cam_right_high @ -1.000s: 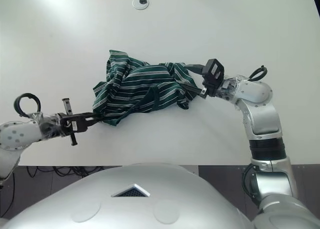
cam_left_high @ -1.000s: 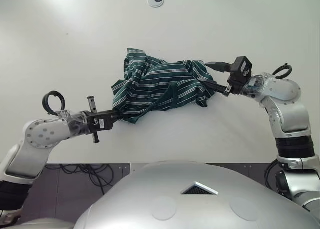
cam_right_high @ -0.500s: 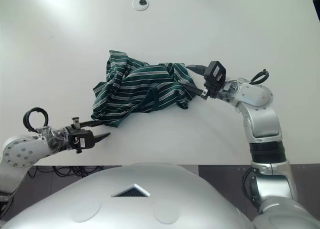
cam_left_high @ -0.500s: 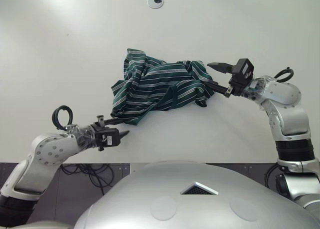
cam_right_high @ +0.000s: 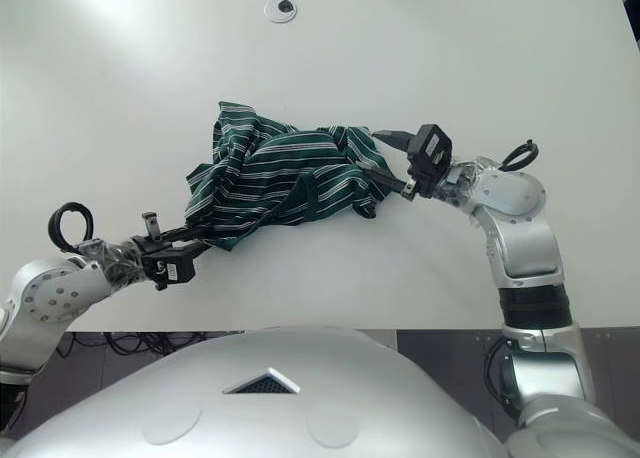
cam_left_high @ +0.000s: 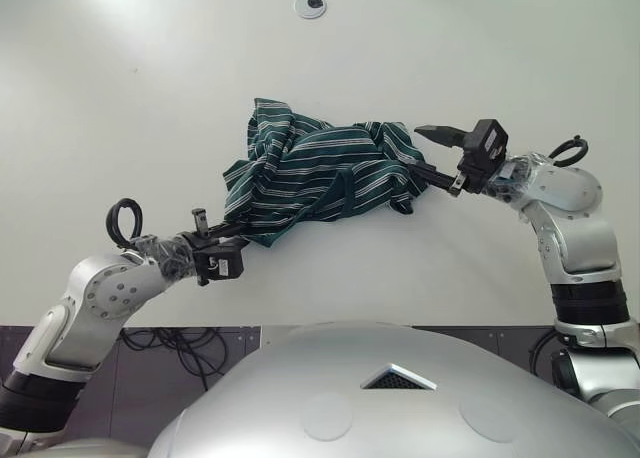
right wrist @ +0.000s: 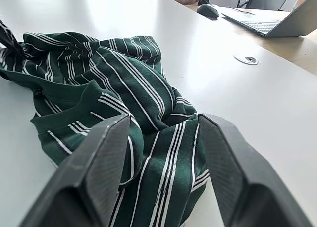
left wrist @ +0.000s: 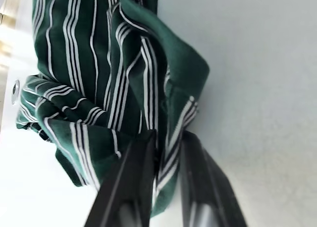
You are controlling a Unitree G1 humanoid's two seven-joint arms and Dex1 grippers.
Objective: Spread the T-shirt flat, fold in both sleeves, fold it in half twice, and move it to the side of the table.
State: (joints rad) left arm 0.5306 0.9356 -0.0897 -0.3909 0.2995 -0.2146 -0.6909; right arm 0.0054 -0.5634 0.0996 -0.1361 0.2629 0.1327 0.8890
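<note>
Shirt: crumpled dark-green white-striped T-shirt (cam_left_high: pixel 320 173), mid white table (cam_left_high: pixel 150 98).
Left: your left gripper (cam_left_high: pixel 238 226) clamps its near-edge hem.
Right: your right gripper (cam_left_high: pixel 424 152) gapes wide, straddling right folds.

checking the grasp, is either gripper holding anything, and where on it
Left gripper pinches the T-shirt by its near left edge; right gripper open, holding nothing.

Silver arms wearing black fittings

The left arm (cam_left_high: pixel 100 296) and right arm (cam_left_high: pixel 575 213) are showing glossy silver-grey shells with black bands ringing the joints. A black cable loop (cam_left_high: pixel 122 221) is curling off each wrist, clear wrap (cam_left_high: pixel 165 254) is sheathing the wrists, and black jaws are tipping both.
</note>
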